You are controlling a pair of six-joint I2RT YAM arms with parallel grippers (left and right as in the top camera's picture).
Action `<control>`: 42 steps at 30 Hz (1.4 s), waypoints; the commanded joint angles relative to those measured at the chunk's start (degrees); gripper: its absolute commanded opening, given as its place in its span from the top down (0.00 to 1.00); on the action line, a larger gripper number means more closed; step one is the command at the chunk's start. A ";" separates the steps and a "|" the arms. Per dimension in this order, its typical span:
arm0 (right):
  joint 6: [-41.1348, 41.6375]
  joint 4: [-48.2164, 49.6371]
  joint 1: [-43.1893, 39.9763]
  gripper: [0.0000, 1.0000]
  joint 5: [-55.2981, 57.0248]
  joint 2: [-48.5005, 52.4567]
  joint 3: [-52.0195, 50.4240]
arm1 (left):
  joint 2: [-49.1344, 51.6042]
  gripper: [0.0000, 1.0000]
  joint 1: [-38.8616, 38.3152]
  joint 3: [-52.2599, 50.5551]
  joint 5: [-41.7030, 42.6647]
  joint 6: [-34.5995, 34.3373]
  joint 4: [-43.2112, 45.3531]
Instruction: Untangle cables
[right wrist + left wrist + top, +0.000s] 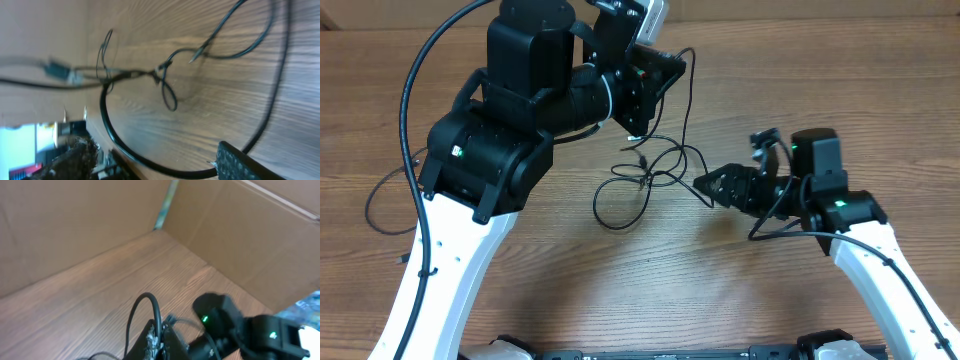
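Observation:
The cables are thin black cords lying in loose loops at the table's middle, with a small knot and a silver-tipped plug. One strand rises to my left gripper, which hangs raised above the loops. In the left wrist view that gripper is shut on a black cord that arches up out of its fingers. My right gripper sits low just right of the loops, pointing at them. It is open, and a black cord curves between its fingers and touches the right fingertip.
Brown cardboard walls stand round the wooden table. A thick black arm wire arcs at the upper left. Another thin cord loop lies at the left edge. The right arm shows in the left wrist view.

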 commanded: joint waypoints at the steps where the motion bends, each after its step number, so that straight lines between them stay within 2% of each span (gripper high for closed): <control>1: -0.94 0.09 3.52 0.29 1.79 0.00 0.07 | 0.07 0.96 -0.13 1.03 3.30 1.11 1.60; 8: -0.98 0.11 9.60 0.30 16.04 0.00 0.04 | -0.15 0.96 -0.13 1.05 3.37 1.11 3.39; 12: -1.01 0.11 10.99 0.30 20.50 0.00 0.04 | -0.20 0.96 -0.11 1.05 3.17 1.11 3.39; 13: -1.11 0.09 11.19 0.34 20.92 0.00 0.00 | -0.20 0.96 -0.11 1.05 3.15 1.14 3.41; 14: -1.25 0.09 11.26 0.43 21.03 0.00 -0.09 | -0.20 0.96 -0.11 1.05 2.84 1.14 3.45; 15: -1.22 0.11 11.26 0.55 21.00 0.00 -0.26 | -0.20 0.96 -0.09 1.05 2.19 1.14 3.52; 16: -1.22 -0.11 11.26 0.71 21.00 0.00 -0.48 | -0.24 0.96 -0.02 1.05 0.98 1.14 3.63; 17: -1.20 -0.46 11.26 0.82 21.00 0.00 -0.72 | -0.26 0.96 0.00 1.05 -0.61 1.14 3.80; 18: -1.22 -1.25 11.26 0.89 21.03 0.02 -0.76 | -0.28 0.96 0.09 1.05 -2.32 1.14 4.09; 20: -1.25 -3.34 11.23 0.95 21.05 0.11 -0.79 | -0.46 0.96 0.85 1.11 -5.57 1.14 5.46; 31: -1.18 -8.66 11.23 0.96 27.58 0.11 -0.79 | -3.26 0.96 9.77 1.14 -8.76 -0.02 11.43; 37: -0.15 -13.97 11.17 0.96 37.42 0.11 -0.79 | -5.22 0.96 17.64 1.14 -17.94 -0.92 11.04; 42: 5.79 -18.47 11.17 0.96 47.63 0.11 -0.79 | -6.27 0.96 26.12 1.14 -18.45 -4.66 9.07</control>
